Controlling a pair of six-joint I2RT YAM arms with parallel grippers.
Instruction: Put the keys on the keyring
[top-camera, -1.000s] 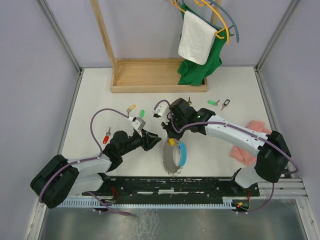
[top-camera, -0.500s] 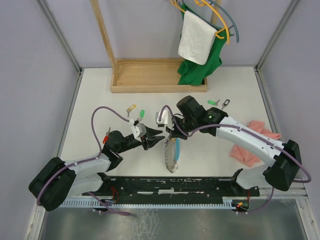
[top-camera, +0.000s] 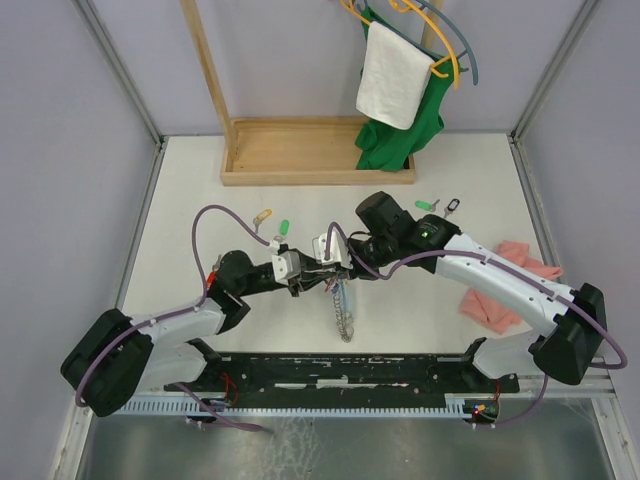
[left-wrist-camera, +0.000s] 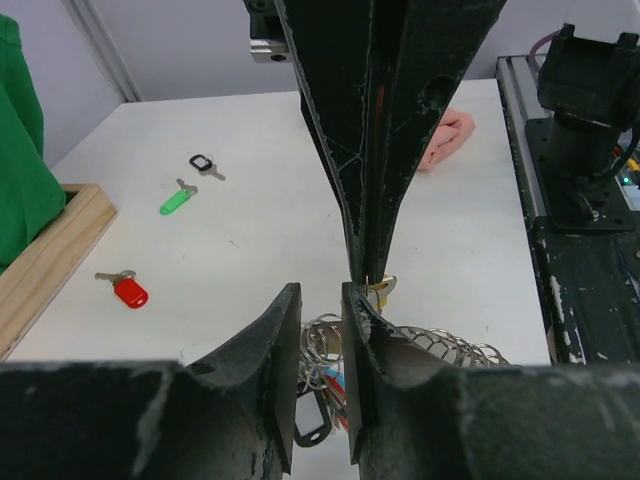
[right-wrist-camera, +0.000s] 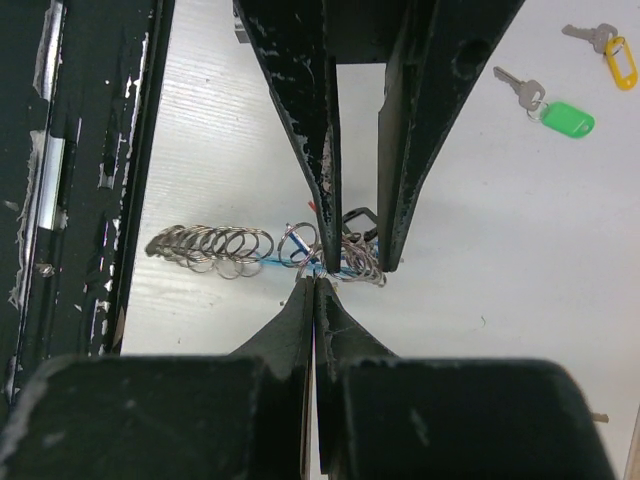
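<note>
The keyring (top-camera: 344, 305) hangs between my two grippers, its grey coil (top-camera: 347, 328) hanging clear of the table. In the right wrist view the coil (right-wrist-camera: 208, 245) lies to the left and the bunch of small rings (right-wrist-camera: 352, 258) sits by the fingertips. My right gripper (top-camera: 347, 268) (right-wrist-camera: 314, 282) is shut on the keyring's edge. My left gripper (top-camera: 322, 272) (left-wrist-camera: 322, 325) has its jaws a narrow gap apart, straddling the ring bunch (left-wrist-camera: 318, 345). Loose keys lie on the table: yellow (top-camera: 262, 215), green (top-camera: 283, 227), green (top-camera: 427, 205), black (top-camera: 452, 208), red (left-wrist-camera: 128, 291).
A wooden tray base (top-camera: 320, 150) with an upright post stands at the back. A green garment (top-camera: 400, 130) and a white towel (top-camera: 393, 75) hang above it. A pink cloth (top-camera: 510, 270) lies at the right. The black rail (top-camera: 350, 370) runs along the near edge.
The right gripper lifted the keyring off the table so that it hangs edge-on. The left gripper moved right to meet it and its jaws narrowed around the ring bunch.
</note>
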